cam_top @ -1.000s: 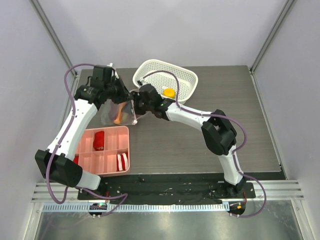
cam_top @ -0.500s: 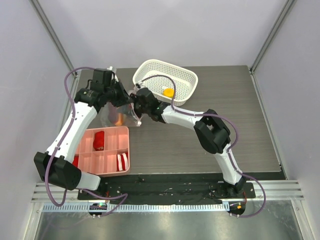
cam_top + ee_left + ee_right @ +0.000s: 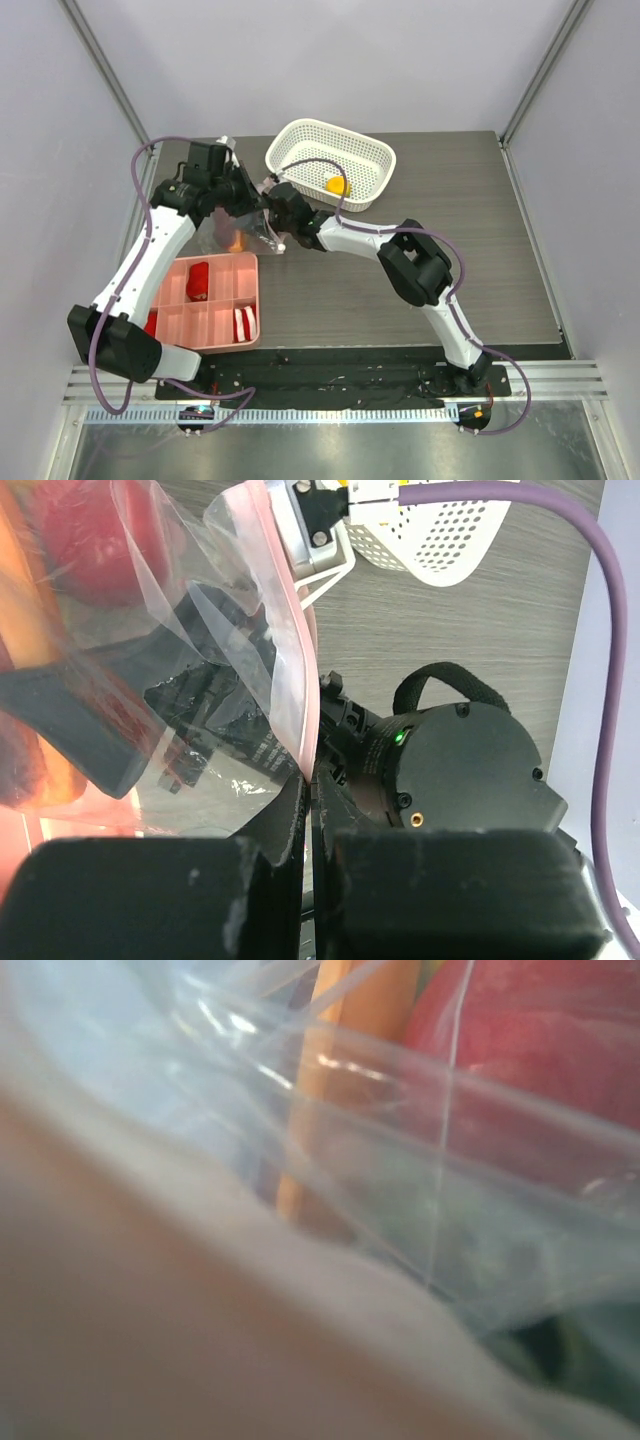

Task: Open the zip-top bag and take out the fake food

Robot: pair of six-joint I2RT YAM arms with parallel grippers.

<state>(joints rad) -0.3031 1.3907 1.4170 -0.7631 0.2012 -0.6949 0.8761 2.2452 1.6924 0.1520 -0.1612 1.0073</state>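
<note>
The clear zip-top bag [image 3: 232,228] hangs at the table's far left, above the pink tray. My left gripper [image 3: 243,196] is shut on the bag's pink zip edge; in the left wrist view [image 3: 308,783] the jaws pinch that strip. My right gripper [image 3: 264,214] is pushed into the bag's mouth, its fingers visible through the clear plastic. Inside the bag [image 3: 200,670] I see a red round fruit [image 3: 90,540] and an orange piece [image 3: 30,765]. The right wrist view shows blurred plastic [image 3: 480,1220], an orange wedge [image 3: 345,1060] and the red fruit [image 3: 540,1040]. A yellow-orange fruit [image 3: 337,185] lies in the basket.
The white mesh basket [image 3: 300,140] stands at the back centre, just right of both grippers. The pink tray [image 3: 215,325] with red and red-white pieces sits at the near left, under the left arm. The right arm's forearm [image 3: 350,238] stretches across the table's middle.
My right gripper has moved left, deeper into the bag's mouth. My left gripper has kept its hold on the bag's edge and shifted slightly.
</note>
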